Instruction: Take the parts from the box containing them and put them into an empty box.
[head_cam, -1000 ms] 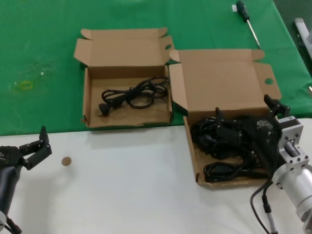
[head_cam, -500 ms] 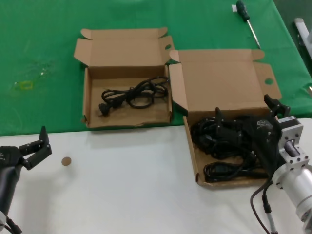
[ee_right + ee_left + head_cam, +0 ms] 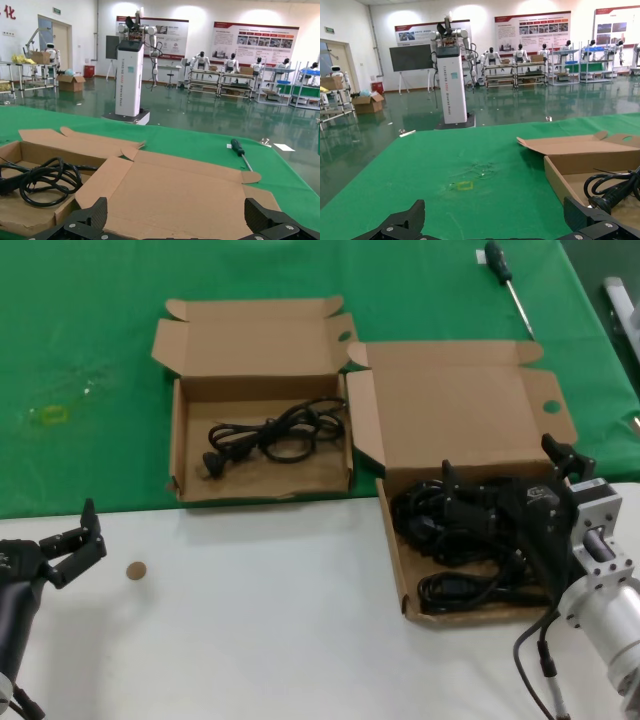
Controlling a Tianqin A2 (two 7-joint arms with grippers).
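Observation:
The larger brown box [image 3: 455, 405] stands at the right with its tall lid up, and a heap of black power cords [image 3: 450, 535] lies in it. My right gripper [image 3: 498, 460] hovers open over that heap, facing the lid [image 3: 175, 190]; nothing shows between its fingers [image 3: 99, 205]. The smaller shallow box [image 3: 255, 340] sits to the left and farther back, with one coiled black cord [image 3: 270, 435] on its floor. That cord [image 3: 45, 180] also shows in the right wrist view. My left gripper [image 3: 72, 530] is parked open at the near left over the white table, and in its wrist view [image 3: 494, 212] the smaller box [image 3: 565, 172] lies ahead.
A black-handled screwdriver [image 3: 505, 280] lies on the green cloth [image 3: 80, 360] at the far right. A small brown disc [image 3: 136, 570] rests on the white table [image 3: 260, 620] near my left gripper. A grey object [image 3: 620, 300] sits at the right edge.

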